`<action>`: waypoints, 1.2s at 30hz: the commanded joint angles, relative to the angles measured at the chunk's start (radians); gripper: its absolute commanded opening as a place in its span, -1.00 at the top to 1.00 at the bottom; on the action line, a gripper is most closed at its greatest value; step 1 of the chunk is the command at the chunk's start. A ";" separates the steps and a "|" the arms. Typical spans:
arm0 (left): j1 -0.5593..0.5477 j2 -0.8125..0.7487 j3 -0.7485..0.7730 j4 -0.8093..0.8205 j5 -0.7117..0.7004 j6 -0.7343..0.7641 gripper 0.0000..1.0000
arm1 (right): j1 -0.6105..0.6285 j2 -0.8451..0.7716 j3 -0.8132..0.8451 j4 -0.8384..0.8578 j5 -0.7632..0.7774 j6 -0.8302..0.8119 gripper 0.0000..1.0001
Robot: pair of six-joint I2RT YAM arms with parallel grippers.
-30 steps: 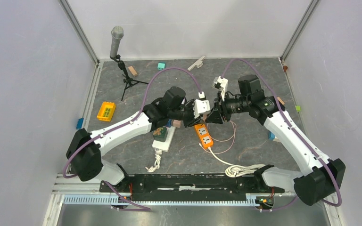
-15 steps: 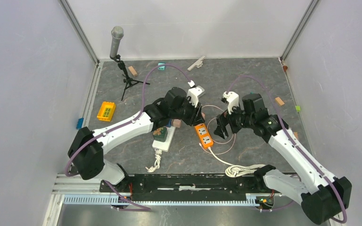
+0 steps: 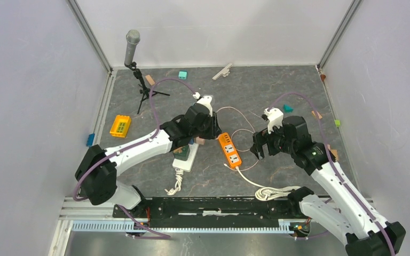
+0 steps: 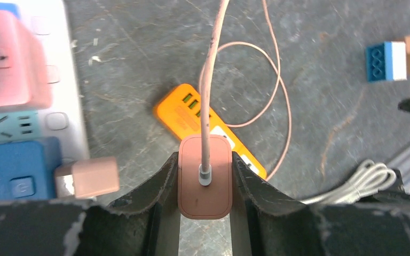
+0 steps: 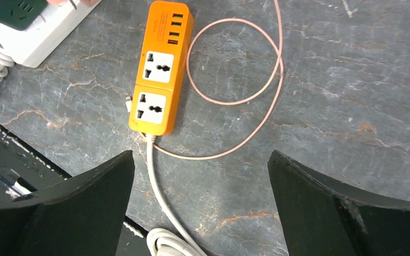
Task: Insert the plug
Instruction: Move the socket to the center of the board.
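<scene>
left fingers [image 4: 165, 178] pinch pink charger plug [image 4: 205, 186], not yet inserted; orange power strip [image 4: 179, 109] at 12 o'clock; right fingers [image 5: 85, 194] spread.

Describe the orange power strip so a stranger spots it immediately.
Look at the middle of the grey table. The orange power strip lies flat there, beside a looped pink cable. Unlike the white power strip to its left, its sockets are empty.

I work in a robotics lab cell. Plain pale walls [image 3: 26, 106] box in my grey marbled table [image 3: 277, 90] on three sides, with metal posts [image 3: 89, 34] at its far corners. A mounting rail [image 3: 213, 205] runs along its near edge. A tripod microphone [image 3: 132, 42], a yellow plastic basket [image 3: 120, 126] and an orange power strip [image 3: 230, 150] share it.
</scene>
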 commanded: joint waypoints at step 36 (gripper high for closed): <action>-0.078 0.520 0.374 -0.021 -0.173 -0.112 0.96 | 0.118 0.456 -0.417 1.147 -0.426 0.517 -0.62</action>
